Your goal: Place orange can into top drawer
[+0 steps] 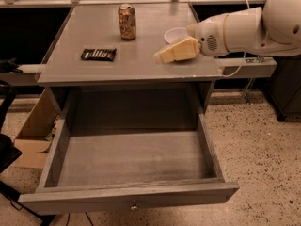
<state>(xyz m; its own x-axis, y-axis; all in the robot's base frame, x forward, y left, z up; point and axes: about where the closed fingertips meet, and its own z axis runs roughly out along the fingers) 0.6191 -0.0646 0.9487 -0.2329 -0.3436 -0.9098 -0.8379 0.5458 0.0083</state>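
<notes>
The orange can (127, 21) stands upright at the back middle of the grey table top (94, 67). The top drawer (129, 199) is pulled wide open below, its inside bare, with a small round knob (134, 205) on the front panel. My gripper (162, 56) reaches in from the right over the table top, right of the can and a good way from it, in front of the white bowl (175, 34). It holds nothing.
A dark flat candy bar (98, 54) lies on the left of the table top. The white bowl is partly hidden behind my arm (244, 27). A cardboard box (33, 131) sits on the floor left of the drawer.
</notes>
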